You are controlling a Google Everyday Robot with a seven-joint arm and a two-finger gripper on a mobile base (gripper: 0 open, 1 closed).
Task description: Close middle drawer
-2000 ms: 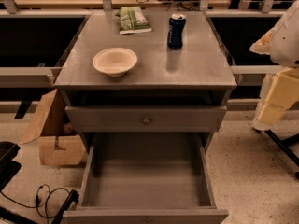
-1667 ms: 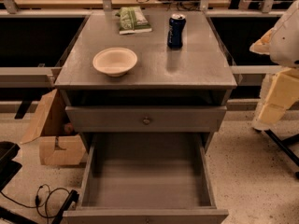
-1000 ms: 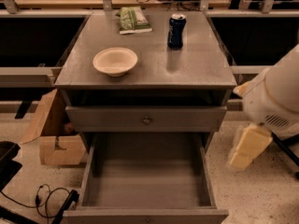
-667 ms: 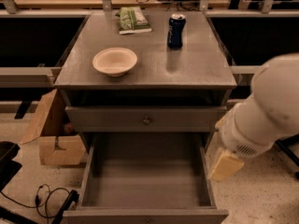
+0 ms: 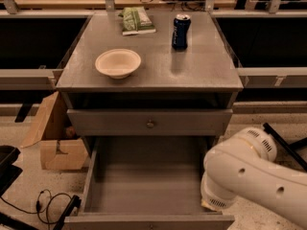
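Middle drawer (image 5: pixel 144 186) is pulled all the way out at 6 o'clock, grey inside with nothing in it, right under the shut drawer with the little knob (image 5: pixel 150 124). The white arm (image 5: pixel 249 176) comes in from 4 o'clock, and the tool (image 5: pixel 207 205) is tucked under its fat joint by the drawer's right wall. Only a tan sliver shows, so I can't tell if it's clenched or released. Up on the surface (image 5: pixel 201 71): bowl (image 5: pixel 118 63) at 10 o'clock, blue can (image 5: pixel 181 31) at 1 o'clock, green packet (image 5: pixel 137 19) at 12.

Matt wooden middle drawer (image 5: pixel 148 181), glossy white plastic arm (image 5: pixel 259 176), gripper (image 5: pixel 209 206) mostly hidden beneath, lower right
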